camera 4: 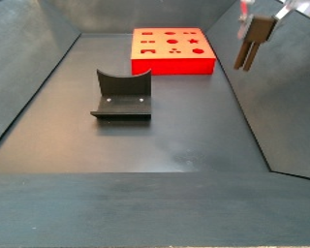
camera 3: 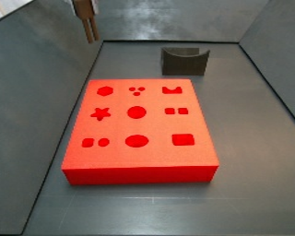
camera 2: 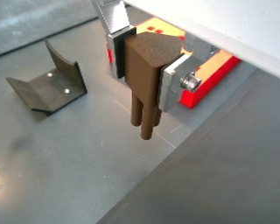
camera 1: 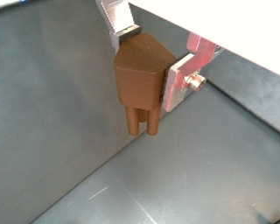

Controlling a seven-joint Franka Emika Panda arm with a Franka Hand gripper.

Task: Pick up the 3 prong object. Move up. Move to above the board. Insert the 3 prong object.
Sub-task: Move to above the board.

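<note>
My gripper (camera 1: 149, 66) is shut on the 3 prong object (camera 1: 140, 83), a brown wooden block with thin prongs hanging below it. Both wrist views show its silver fingers (camera 2: 168, 87) clamped on the block's sides. The piece (camera 3: 85, 20) hangs high in the air, well above the floor, over the far left corner beside the board. The board (camera 3: 137, 129) is a bright red slab with dark cut-out shapes, lying flat on the grey floor; the piece (camera 4: 254, 44) hovers to one side of it (camera 4: 173, 48), not over it.
The dark fixture (camera 3: 183, 61) stands on the floor beyond the board, and shows as an L-shaped bracket (camera 4: 121, 95) nearer the camera and also to one side of the gripper (camera 2: 46, 83). Grey walls (camera 3: 45, 55) ring the floor.
</note>
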